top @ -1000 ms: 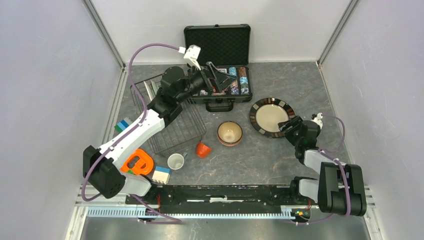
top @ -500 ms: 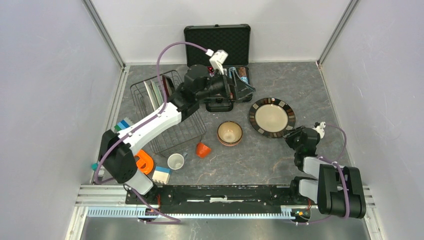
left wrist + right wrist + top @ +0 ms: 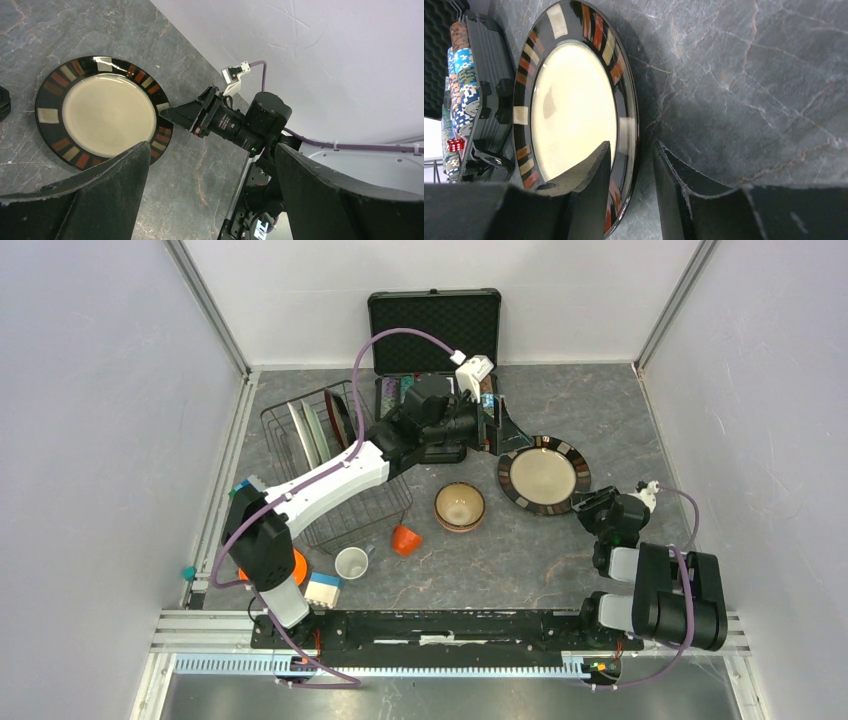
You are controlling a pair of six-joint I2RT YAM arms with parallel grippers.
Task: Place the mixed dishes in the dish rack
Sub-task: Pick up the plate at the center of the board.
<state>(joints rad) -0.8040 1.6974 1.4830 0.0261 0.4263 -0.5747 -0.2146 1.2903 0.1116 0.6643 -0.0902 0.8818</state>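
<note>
Over at 2 o'clock on the table [image 3: 620, 410], plate [image 3: 545, 475]: flat on the grey stone top, beige face, dark rim with coloured bars, and both arms are at it at once!
Left gripper [image 3: 505, 430]: hanging over the plate's 10 o'clock edge, jaws spread wide with nothing between them; its own camera looks down on the plate.
Right gripper [image 3: 633, 146]: low at the plate's 5 o'clock rim, jaws narrow. One finger lies over the beige face and the other outside the rim, which runs right between them. Clamped or only straddling? Only straddling, so far.
Rack [image 3: 345, 515]: at 9 o'clock on the table, well apart from the plate, with the left arm [image 3: 330, 480] stretched across above it.
Racked plates [image 3: 312, 428]: standing on edge at the rack's 11 o'clock end, pale ones and a dark one; patterns too small to read.
Bowl [image 3: 460, 507]: upright mid-table, near the plate's 8 o'clock, not touching it.
Orange cup [image 3: 405, 539]: tipped over at the bowl's 7 o'clock, just off the rack's near corner.
White cup [image 3: 351, 563]: mouth up at the orange cup's 8 o'clock, outside the rack.
Case [image 3: 435, 335]: lid up at 12 o'clock, chips [image 3: 461, 65] in rows, partly behind the left wrist.
Ring toy [image 3: 297, 566]: orange, at 7 o'clock, half hidden by the left arm.
Block [image 3: 322, 589]: white and blue, just beside the white cup at its 7 o'clock.
</note>
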